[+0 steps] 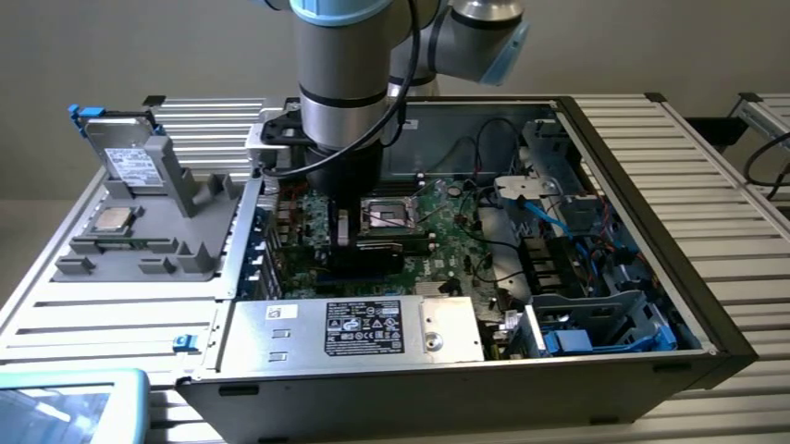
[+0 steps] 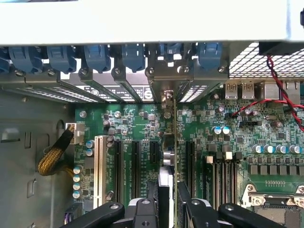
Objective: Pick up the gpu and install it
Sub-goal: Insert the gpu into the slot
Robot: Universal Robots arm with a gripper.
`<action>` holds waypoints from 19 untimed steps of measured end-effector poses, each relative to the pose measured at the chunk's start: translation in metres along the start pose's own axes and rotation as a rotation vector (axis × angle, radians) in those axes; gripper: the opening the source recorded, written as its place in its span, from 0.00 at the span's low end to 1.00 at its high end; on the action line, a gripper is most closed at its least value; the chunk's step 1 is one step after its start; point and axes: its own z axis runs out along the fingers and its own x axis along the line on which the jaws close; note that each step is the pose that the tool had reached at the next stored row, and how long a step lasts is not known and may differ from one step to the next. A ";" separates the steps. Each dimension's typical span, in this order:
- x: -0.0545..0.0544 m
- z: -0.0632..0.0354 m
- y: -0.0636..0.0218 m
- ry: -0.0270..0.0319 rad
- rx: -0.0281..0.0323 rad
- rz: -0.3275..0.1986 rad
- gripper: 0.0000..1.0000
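Observation:
The gpu (image 2: 170,142) stands on edge, thin and upright, over the black expansion slots of the green motherboard (image 2: 133,123). Its metal bracket (image 2: 164,76) sits against the rear slot openings of the case. My gripper (image 2: 169,199) is shut on the card's edge, with one black finger (image 2: 154,202) on each side of it. In the exterior view the arm reaches straight down into the open computer case, and the gripper (image 1: 350,231) is low over the motherboard (image 1: 445,254), beside the CPU socket (image 1: 388,215).
A silver power supply (image 1: 358,328) fills the case's near side. Blue drive cages (image 1: 593,324) and loose cables (image 1: 543,199) lie at the exterior view's right. A grey parts holder (image 1: 148,213) stands outside the case. Red-black wires (image 2: 280,80) and a white slot (image 2: 99,166) flank the card.

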 end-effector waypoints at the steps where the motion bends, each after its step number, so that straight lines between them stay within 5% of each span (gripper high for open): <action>1: 0.000 0.0000 0.0000 -0.0001 0.0000 0.000 0.27; 7: 0.000 -0.0001 0.0008 -0.0009 -0.0025 0.001 0.28; 12: 0.000 -0.0022 0.0004 -0.0011 -0.0031 0.000 0.47; 19: 0.001 -0.0340 0.0023 -0.0013 -0.0037 0.000 0.45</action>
